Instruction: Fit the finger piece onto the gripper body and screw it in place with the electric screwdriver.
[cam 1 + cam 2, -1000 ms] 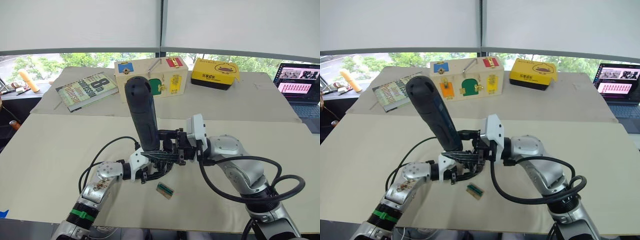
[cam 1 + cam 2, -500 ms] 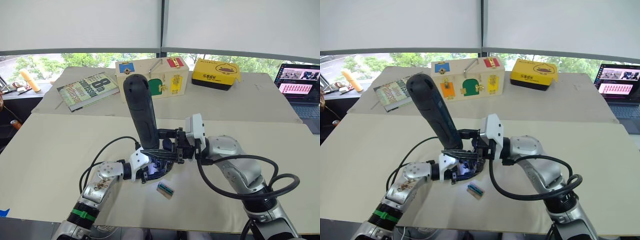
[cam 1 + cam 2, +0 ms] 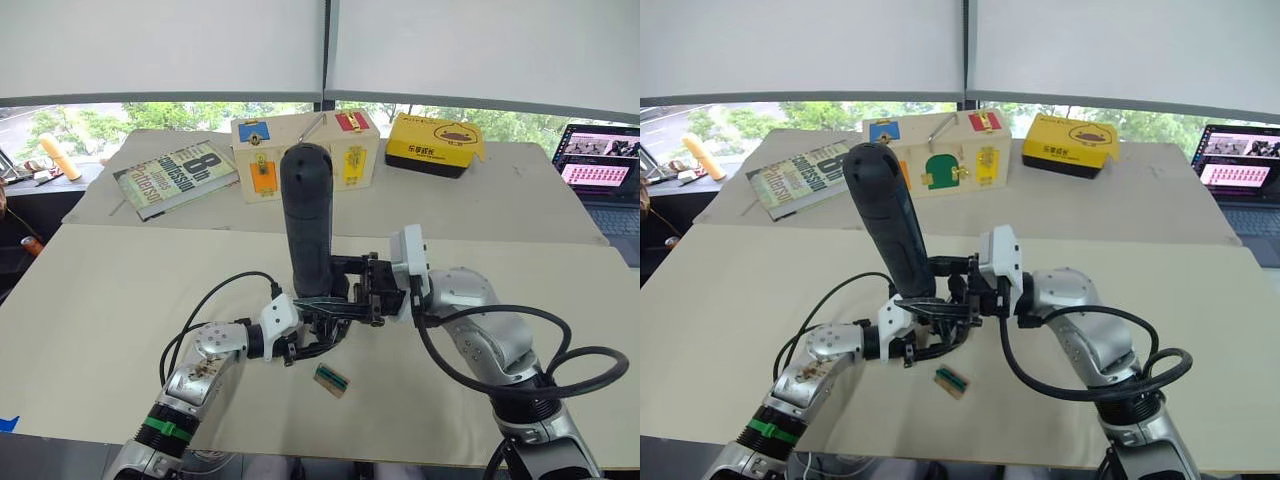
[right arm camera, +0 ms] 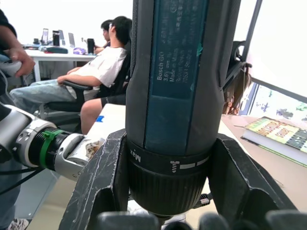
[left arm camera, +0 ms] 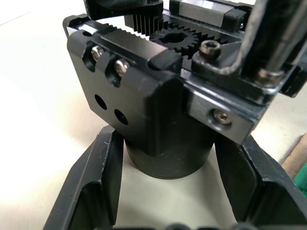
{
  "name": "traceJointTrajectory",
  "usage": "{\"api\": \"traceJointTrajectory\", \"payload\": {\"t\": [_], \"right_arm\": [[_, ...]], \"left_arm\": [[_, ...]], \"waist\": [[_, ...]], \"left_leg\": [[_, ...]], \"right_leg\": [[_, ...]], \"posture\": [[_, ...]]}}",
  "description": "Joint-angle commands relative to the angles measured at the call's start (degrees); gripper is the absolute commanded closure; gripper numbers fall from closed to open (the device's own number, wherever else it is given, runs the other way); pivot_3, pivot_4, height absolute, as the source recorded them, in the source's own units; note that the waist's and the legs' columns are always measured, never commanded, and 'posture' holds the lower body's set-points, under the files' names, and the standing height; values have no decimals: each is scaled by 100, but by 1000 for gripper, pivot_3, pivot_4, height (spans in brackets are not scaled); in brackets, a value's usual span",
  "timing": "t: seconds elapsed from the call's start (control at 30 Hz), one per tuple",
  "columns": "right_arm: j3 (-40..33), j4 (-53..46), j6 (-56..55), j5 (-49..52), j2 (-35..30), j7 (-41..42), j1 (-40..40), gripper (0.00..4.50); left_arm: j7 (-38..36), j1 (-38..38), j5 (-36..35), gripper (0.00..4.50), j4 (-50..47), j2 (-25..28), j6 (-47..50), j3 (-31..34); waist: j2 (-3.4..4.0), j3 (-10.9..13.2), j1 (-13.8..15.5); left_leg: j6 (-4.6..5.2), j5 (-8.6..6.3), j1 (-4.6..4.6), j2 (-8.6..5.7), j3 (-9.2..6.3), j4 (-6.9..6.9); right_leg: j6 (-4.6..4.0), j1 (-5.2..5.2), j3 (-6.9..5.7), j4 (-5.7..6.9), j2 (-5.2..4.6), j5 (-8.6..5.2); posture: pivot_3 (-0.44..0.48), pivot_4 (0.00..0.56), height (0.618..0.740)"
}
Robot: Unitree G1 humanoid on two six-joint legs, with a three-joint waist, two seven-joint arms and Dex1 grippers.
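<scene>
Gripper body (image 5: 158, 96), black and blocky with an exposed gear and screws, clamped between the two fingers of the left end effector (image 3: 318, 322) at table centre, just above the tabletop. Directly over it, electric screwdriver (image 3: 308, 225), long axis nearly upright, rounded end up, bit end pointing down onto the body; contact hidden. Clamped near its lower collar by the right end effector (image 4: 165, 191), reaching in from the right. Finger piece not clearly made out. Small tan-and-green block (image 3: 330, 379) just near of both end effectors on the table (image 3: 120, 300). Farther off: book (image 3: 175, 177), wooden latch box (image 3: 345, 150), yellow box (image 3: 435, 145), laptop (image 3: 600, 180) far right.
</scene>
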Motion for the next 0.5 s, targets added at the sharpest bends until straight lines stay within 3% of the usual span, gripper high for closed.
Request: {"api": "traceJointTrajectory", "payload": {"t": [0.03, 0.5], "right_arm": [[-381, -205, 3, 317, 3, 62, -227, 2596], [-611, -420, 276, 777, 1, 336, -534, 2596]], "left_arm": [[215, 43, 190, 2230, 334, 8, 34, -9], [348, 84, 265, 2230, 525, -73, -166, -55]], "waist": [[-1, 21, 2], [-6, 77, 4]], "left_leg": [[0, 0, -2, 0, 0, 1], [1, 1, -15, -5, -1, 10]], "right_leg": [[0, 0, -2, 0, 0, 0], [6, -1, -49, 0, 5, 4]], "posture": [[0, 150, 740], [0, 150, 740]]}}
